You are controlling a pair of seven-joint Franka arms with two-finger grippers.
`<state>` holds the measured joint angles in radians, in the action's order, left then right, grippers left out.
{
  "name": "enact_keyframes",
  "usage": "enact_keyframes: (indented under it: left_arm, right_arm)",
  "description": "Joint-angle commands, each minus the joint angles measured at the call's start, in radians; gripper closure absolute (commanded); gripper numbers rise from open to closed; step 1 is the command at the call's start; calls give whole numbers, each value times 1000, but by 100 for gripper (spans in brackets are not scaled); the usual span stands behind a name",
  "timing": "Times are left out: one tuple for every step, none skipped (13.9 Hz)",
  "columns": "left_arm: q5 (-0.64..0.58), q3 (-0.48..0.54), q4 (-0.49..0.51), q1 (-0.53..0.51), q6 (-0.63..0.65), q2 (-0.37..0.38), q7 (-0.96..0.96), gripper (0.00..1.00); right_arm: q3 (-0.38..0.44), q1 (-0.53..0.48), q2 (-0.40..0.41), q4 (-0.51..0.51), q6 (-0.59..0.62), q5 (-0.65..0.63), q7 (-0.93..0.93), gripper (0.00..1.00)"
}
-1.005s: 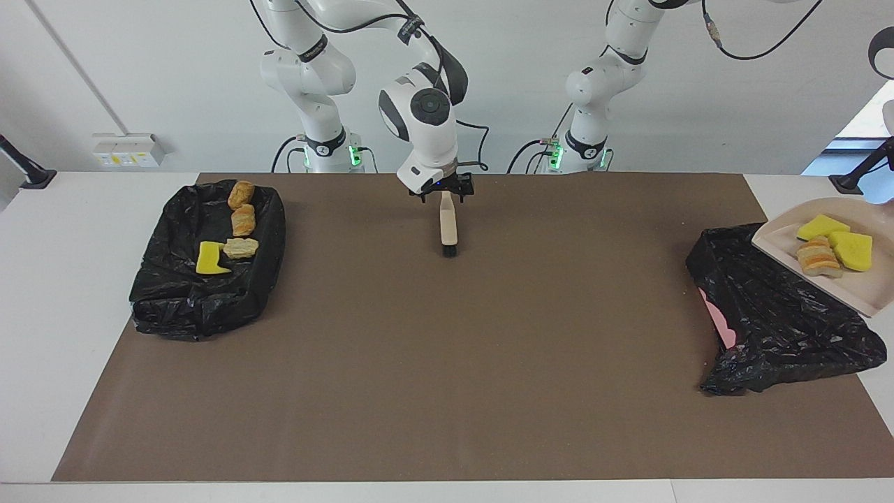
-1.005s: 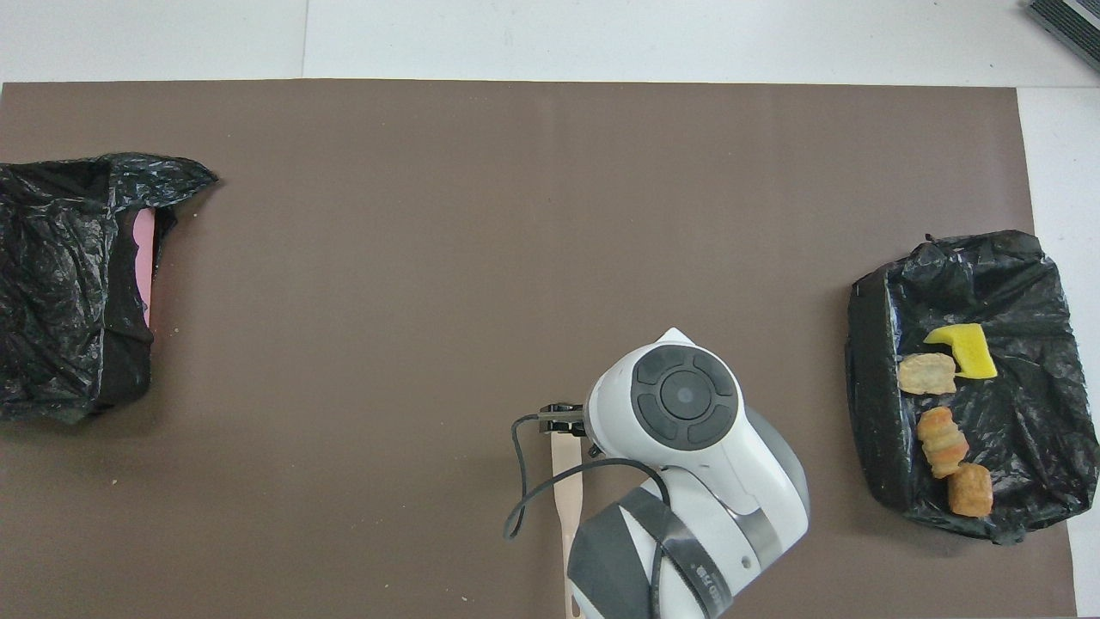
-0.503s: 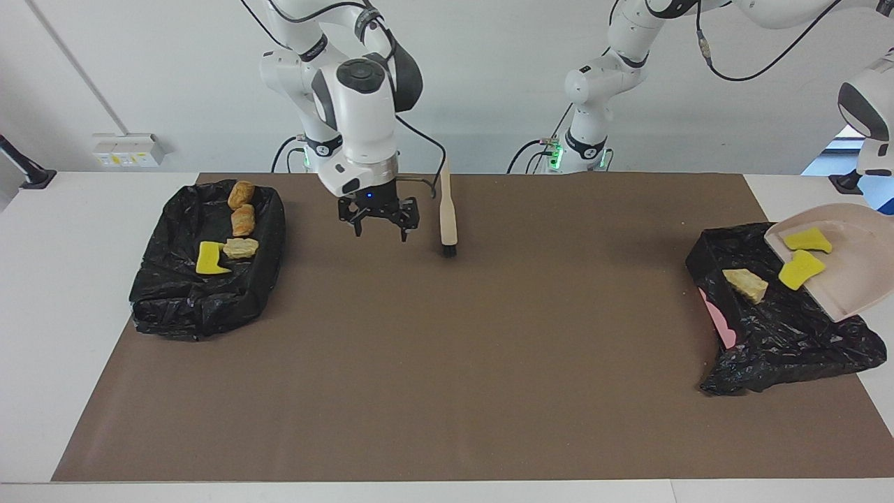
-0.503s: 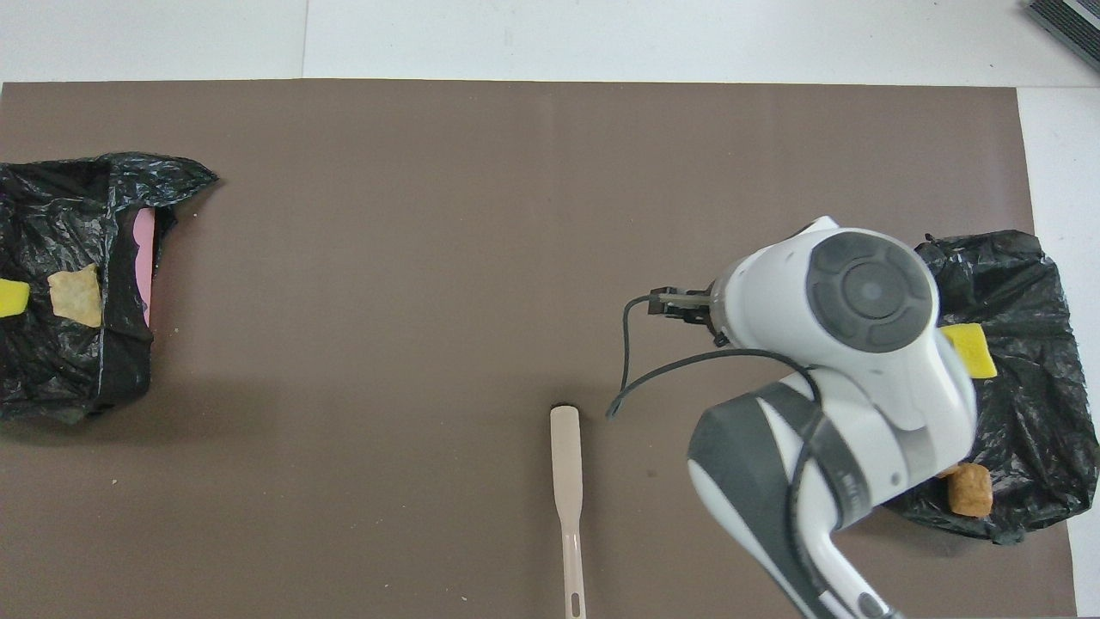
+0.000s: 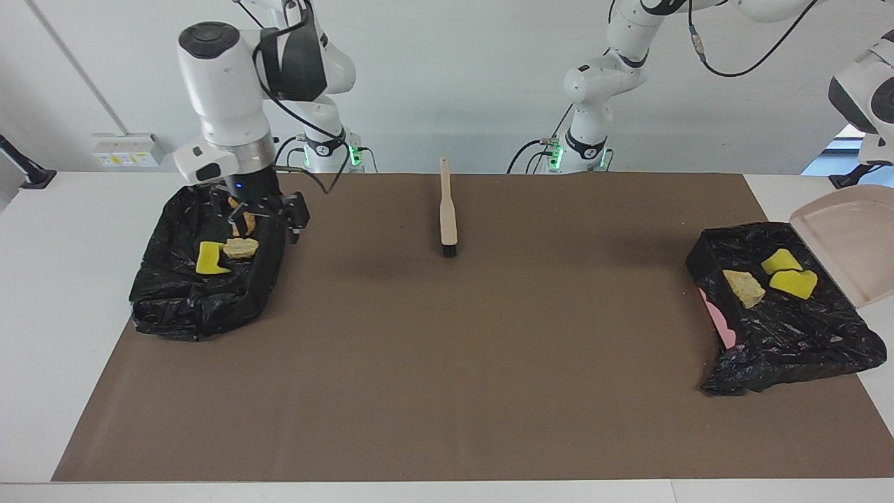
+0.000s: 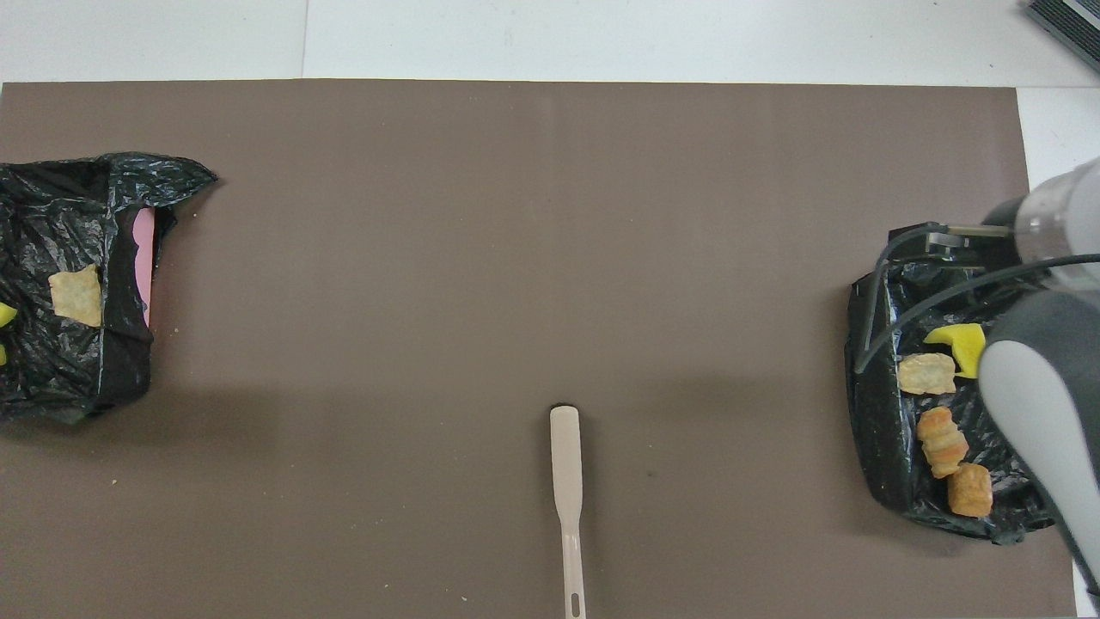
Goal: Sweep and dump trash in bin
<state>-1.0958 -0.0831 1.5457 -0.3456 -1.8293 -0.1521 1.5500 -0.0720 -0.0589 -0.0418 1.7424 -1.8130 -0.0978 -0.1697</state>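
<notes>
My left gripper is out past the edge of the facing view. It is shut on the beige dustpan, which is tipped up and bare over the black-lined bin at the left arm's end. In that bin lies trash: a beige chunk and two yellow sponge pieces. My right gripper hangs open over the second black-lined bin at the right arm's end. That one holds a yellow sponge, a beige chunk and orange-brown lumps, partly hidden by the gripper.
A beige brush lies alone on the brown mat, near the robots and midway between the bins, bristle end pointing away from them. In the overhead view the right arm covers part of its bin.
My right gripper let go of the brush and swung to over the bin at its end. My left gripper tipped the dustpan, and three pieces slid off into the bin below.
</notes>
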Motion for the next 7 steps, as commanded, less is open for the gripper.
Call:
enact_keyframes:
  left_arm:
    - [-15, 5, -12, 72, 71, 17, -36, 100]
    - [17, 0, -10, 83, 76, 22, -59, 100]
    - [87, -1, -9, 88, 84, 22, -62, 100]
    - [165, -1, -9, 88, 100, 22, -64, 100]
    - [232, -1, -7, 88, 117, 25, -64, 100]
    - [294, -1, -3, 89, 146, 29, -65, 100]
    - [341, -3, -4, 100, 177, 31, -79, 100]
  right_arm:
    - [32, -12, -49, -64, 153, 6, 110, 0]
    - [40, -15, -67, -82, 209, 10, 124, 0]
    - [50, -16, -90, -93, 254, 13, 124, 0]
    - [60, -16, -105, -107, 294, 13, 127, 0]
    - [69, -16, -109, -112, 314, 15, 125, 0]
    - [72, -15, -116, -109, 314, 12, 125, 0]
    - [70, -12, -127, -98, 314, 13, 124, 0]
